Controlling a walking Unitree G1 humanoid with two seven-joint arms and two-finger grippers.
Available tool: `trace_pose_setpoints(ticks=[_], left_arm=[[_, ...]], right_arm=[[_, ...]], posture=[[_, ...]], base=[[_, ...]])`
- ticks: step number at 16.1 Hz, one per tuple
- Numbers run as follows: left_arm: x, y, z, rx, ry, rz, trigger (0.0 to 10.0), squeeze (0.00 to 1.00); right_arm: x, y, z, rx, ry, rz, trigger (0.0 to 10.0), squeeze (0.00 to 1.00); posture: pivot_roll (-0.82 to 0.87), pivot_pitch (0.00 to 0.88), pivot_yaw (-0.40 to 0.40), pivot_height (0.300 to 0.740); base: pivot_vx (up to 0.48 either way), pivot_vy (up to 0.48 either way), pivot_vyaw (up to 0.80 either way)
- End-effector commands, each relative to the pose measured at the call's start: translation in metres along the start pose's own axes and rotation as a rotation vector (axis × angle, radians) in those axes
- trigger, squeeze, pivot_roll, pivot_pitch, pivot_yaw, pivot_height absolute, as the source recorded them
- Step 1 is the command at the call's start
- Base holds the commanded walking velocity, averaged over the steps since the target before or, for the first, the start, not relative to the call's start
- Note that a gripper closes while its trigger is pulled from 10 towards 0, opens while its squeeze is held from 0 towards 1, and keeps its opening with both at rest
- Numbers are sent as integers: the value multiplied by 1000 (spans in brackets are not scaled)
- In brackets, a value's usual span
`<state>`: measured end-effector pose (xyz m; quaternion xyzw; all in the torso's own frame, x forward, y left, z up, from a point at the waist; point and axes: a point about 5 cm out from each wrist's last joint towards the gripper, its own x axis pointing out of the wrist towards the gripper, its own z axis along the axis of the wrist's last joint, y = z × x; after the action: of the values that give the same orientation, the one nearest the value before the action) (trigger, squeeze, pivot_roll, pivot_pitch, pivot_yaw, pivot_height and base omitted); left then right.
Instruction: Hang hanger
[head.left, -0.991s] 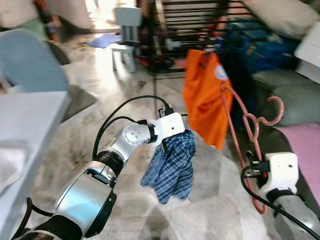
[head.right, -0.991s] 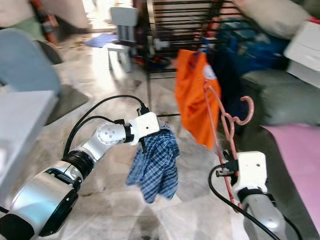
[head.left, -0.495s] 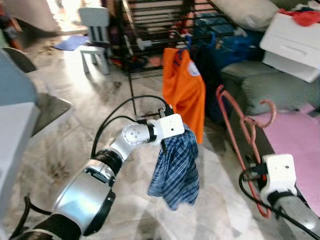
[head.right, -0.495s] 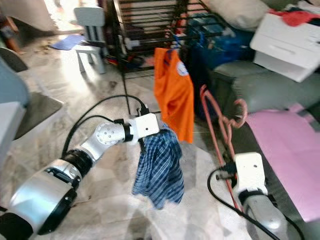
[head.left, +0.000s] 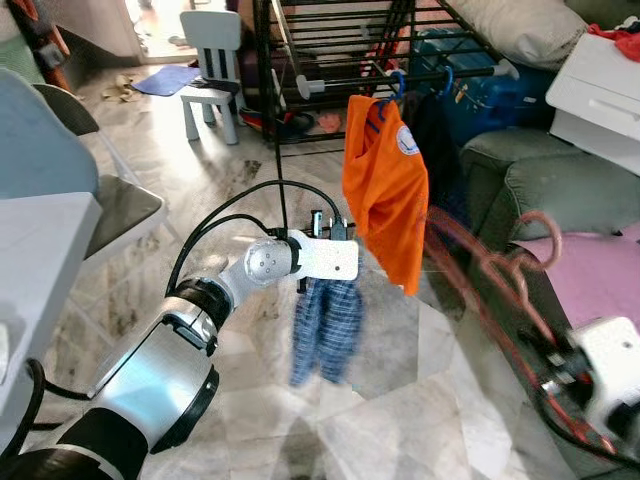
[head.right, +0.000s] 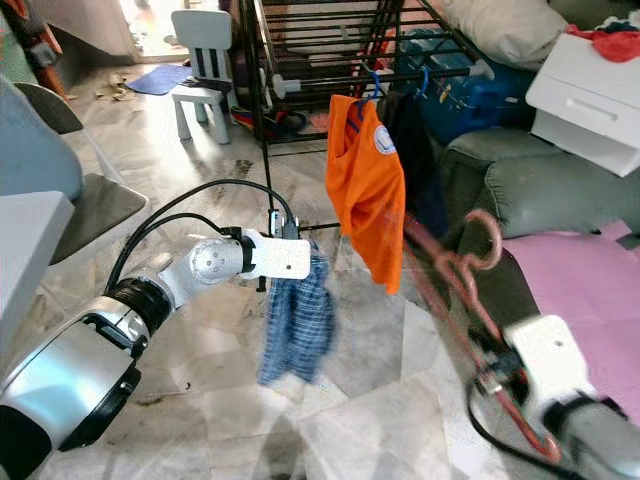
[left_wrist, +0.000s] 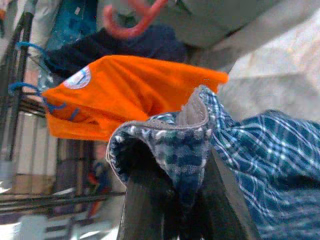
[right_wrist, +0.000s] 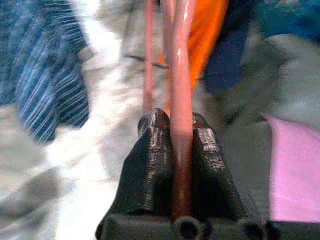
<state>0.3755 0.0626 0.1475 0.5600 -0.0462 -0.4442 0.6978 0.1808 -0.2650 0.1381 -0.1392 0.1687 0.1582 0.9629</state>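
While left claw (left_wrist: 172, 200) pinches plaid cloth (head.left: 322, 330), right claw (right_wrist: 172, 150) grips hanger (head.right: 455, 270).

No legible text or labels.

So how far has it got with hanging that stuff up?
Done: an orange shirt already hangs on the drying rack. In hand: the left gripper pinches blue plaid cloth; the right gripper clamps a pink hanger. Left: getting the hanger onto the rack.
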Motion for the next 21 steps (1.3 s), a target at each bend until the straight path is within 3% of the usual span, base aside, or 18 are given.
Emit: trace_pose_setpoints(ticks=[1, 7, 10, 12, 14, 16, 19, 21], left_arm=[[-2, 13, 1, 68, 10, 23, 10000, 0], [0, 12, 10, 83, -53, 25, 10000, 0], [-1, 14, 23, 125, -171, 37, 10000, 0], [-3, 11, 22, 140, -180, 11, 10000, 0], [-4, 7, 6, 121, -63, -27, 10000, 0], [-5, 9, -6, -29, 27, 37, 10000, 0], [-5, -8, -5, -8, -39, -36, 10000, 0], [-7, -21, -7, 27, -47, -119, 10000, 0]], right_arm=[[-8, 1, 10, 2, -24, 62, 10000, 0], [-34, 24, 1, 66, 65, 327, 10000, 0], [-36, 27, 0, 75, 77, 349, 10000, 0], [-36, 25, 1, 62, 78, 350, 10000, 0], [-38, 19, -2, 29, 116, 333, 10000, 0], [-37, 15, -11, -11, 169, 298, 10000, 0], [-38, 17, -12, -21, 177, 307, 10000, 0], [-42, 4, -14, -83, 216, 263, 10000, 0]], posture=[[-76, 0, 14, 740], [-81, 0, 19, 740], [-76, 0, 16, 740], [-72, 0, 16, 740], [-72, 0, 15, 740], [-75, 0, 17, 740], [-75, 0, 13, 740], [-73, 0, 12, 740]], base=[[0, 0, 0], [0, 0, 0], [0, 0, 0], [0, 0, 0], [0, 0, 0], [0, 0, 0], [0, 0, 0], [0, 0, 0]])
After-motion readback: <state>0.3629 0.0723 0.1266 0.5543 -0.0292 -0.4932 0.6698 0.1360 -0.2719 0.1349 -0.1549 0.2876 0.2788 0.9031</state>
